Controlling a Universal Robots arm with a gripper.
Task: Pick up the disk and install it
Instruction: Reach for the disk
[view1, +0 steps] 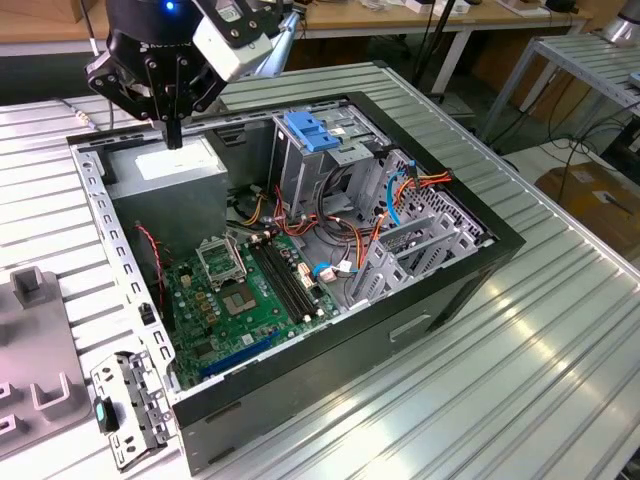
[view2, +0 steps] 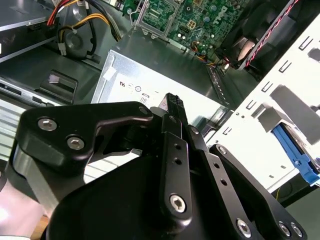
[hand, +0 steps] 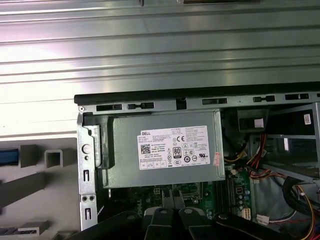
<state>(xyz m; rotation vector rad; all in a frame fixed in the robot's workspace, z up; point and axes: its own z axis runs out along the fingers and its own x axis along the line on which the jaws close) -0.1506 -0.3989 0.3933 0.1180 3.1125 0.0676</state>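
Exterior view: an open computer case lay on its side on a ribbed metal table, with its motherboard, loose cabling and a tall grey drive cage exposed.
Arm end: the gripper hung just above the grey power supply, at the corner of the case toward the exterior view's left. No contact with it could be made out.
Jaws: drawn together, with nothing between them.
Task item: the disk lay outside the case in the second wrist view, its blue carrier rail just beyond the perforated side wall and well apart from the gripper.
Related entry: in the first wrist view a blue strip sat by a grey holder block outside that same wall. It was probably the same carrier, though too little showed to be sure.
Step in hand: judged to be the approach to the pick, with nothing grasped and nothing installed.
Next move, requirements: by judgement, the jaws would have to part, and the arm would have to cross the side wall without clipping it. The grasp would have to square up on the carrier's rails — a skewed grip could tilt the flat drive.
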